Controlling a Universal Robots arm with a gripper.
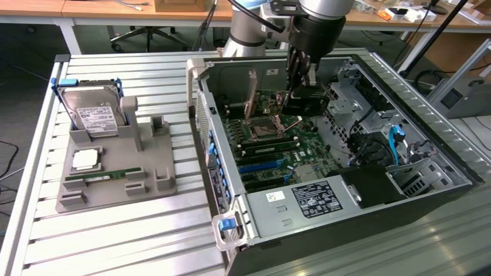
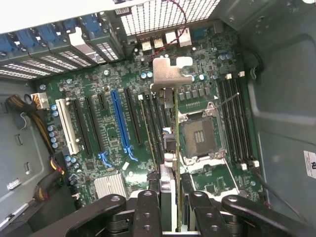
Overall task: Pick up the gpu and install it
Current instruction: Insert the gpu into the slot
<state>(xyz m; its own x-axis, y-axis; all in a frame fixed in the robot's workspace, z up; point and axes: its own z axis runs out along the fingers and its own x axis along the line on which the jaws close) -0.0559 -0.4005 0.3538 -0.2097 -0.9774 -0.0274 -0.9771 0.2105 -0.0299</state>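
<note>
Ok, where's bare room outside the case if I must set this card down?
The slatted metal table is bare on the camera side of the grey plastic holder, plus a narrow strip between it and the open black computer case. Crowded: the holder's slots, and inside the case, where the gripper grips the green gpu card above the green motherboard.

Matt silver metal bracket on the gpu [image 2: 172, 74], glossy green motherboard [image 2: 118, 163], matt grey plastic stand [image 1: 115, 172]

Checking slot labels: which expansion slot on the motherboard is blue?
The long blue plastic slot, between the black slots and the claw-held green gpu card; the outermost one is white.
</note>
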